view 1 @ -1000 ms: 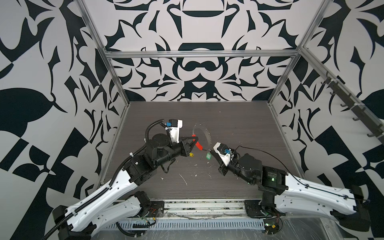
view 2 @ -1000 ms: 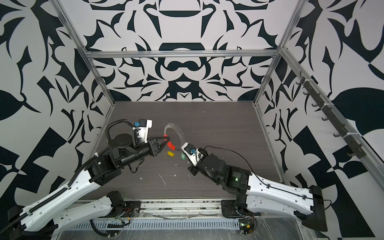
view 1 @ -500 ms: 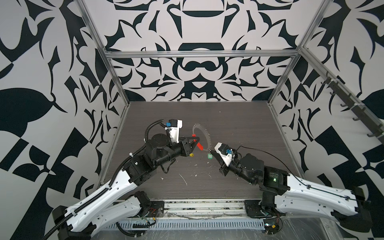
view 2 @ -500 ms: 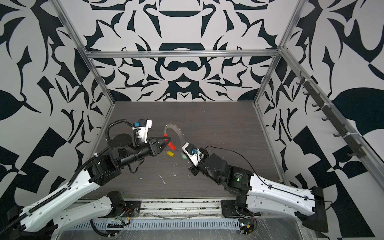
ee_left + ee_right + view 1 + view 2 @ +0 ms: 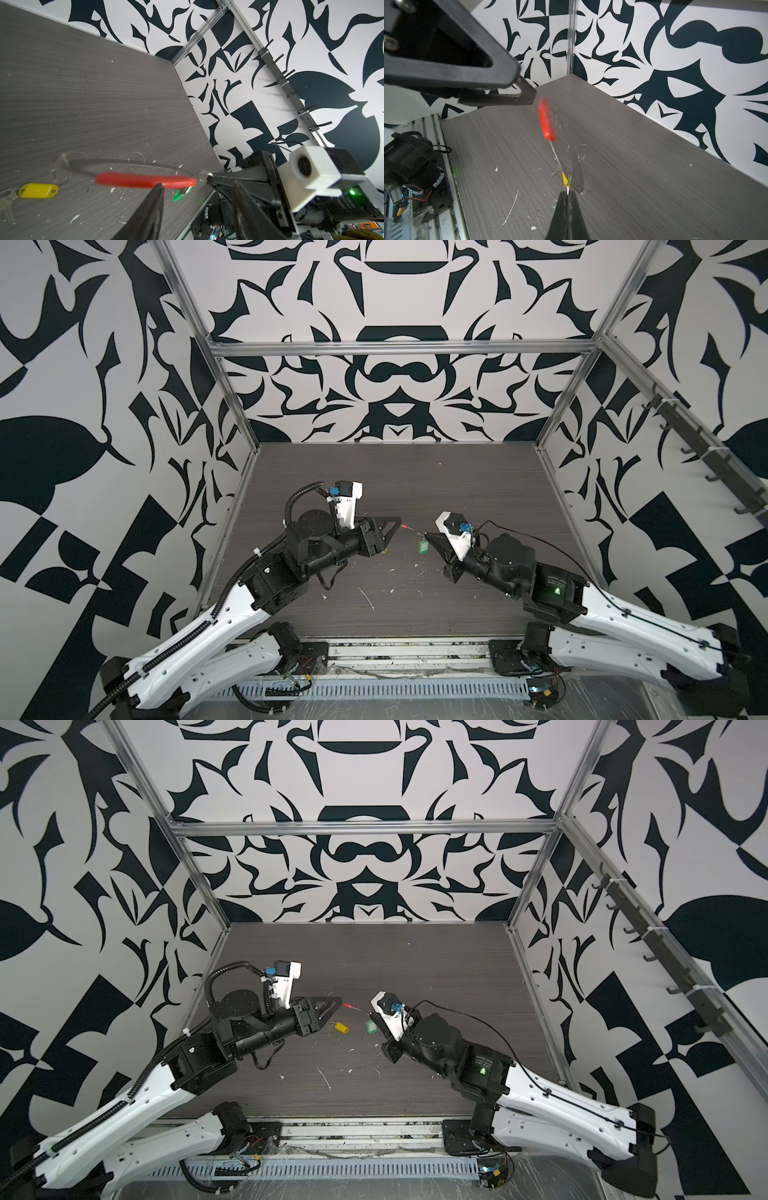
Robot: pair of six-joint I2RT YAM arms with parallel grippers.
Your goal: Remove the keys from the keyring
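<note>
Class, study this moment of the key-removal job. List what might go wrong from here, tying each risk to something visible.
1. Only the right claw pinches the keyring, on thin bare wire; the ring looks blurred, perhaps swinging, so it may slip out.
2. The green-tagged key hangs right beside that claw, so the left claw, open near the red sleeve, may collide with it when reaching in.
3. The yellow-tagged key lies on the table below and could get knocked.
</note>
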